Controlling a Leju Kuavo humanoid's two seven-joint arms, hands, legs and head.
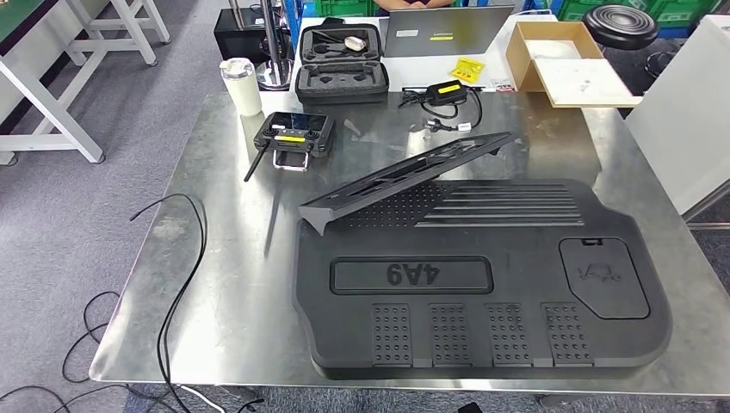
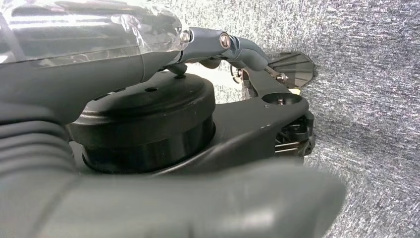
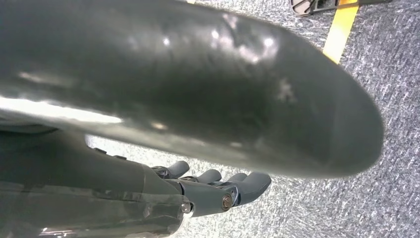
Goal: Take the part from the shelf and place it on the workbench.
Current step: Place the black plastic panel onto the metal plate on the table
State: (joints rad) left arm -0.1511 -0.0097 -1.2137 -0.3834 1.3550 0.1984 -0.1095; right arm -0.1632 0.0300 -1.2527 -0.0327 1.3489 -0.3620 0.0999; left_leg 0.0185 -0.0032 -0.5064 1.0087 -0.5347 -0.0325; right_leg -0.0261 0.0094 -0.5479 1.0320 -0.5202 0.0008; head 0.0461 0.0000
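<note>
On the steel workbench (image 1: pixel 215 292), lower centre of the head view, lies the large black part (image 1: pixel 482 284) marked 4A9, flat, with a slim black slatted panel (image 1: pixel 405 176) propped aslant across its upper edge. Upper left of it sit a black controller (image 1: pixel 293 133) and a white tumbler (image 1: pixel 241 86); an open black case (image 1: pixel 341 64) sits above centre. Left hand (image 2: pixel 163 193) and right hand (image 3: pixel 218 191) hang over grey floor, both holding nothing: right fingers (image 3: pixel 247 184) loosely apart, left fingers hidden, so cannot tell.

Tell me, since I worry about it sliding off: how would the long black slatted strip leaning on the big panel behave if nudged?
The long black slatted strip looks thin and light. It rests tilted across the large black moulded panel, so a nudge would probably skid or drop it flat onto the shiny steel workbench.
</note>
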